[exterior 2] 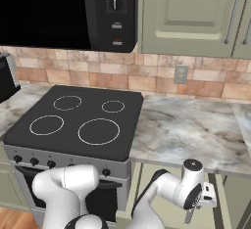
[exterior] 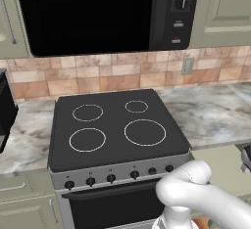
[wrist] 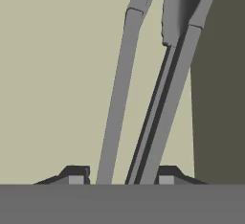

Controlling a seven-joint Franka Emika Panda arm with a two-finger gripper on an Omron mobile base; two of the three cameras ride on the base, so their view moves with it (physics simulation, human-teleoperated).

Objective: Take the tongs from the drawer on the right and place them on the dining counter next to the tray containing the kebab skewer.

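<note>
Two dark fingertips (wrist: 76, 174) of the tool (wrist: 119, 176) straddle the tongs (wrist: 143, 103), seemingly pinched inside the drawer (wrist: 52, 74); a straight, steady lift should keep both arms square.

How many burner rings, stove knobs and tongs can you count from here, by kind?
Burner rings on the stove: 4
Stove knobs along its front panel: 6 visible in the left base view
Tongs: 1, lying between the tool's fingertips in the hand view
Total: 11
</note>
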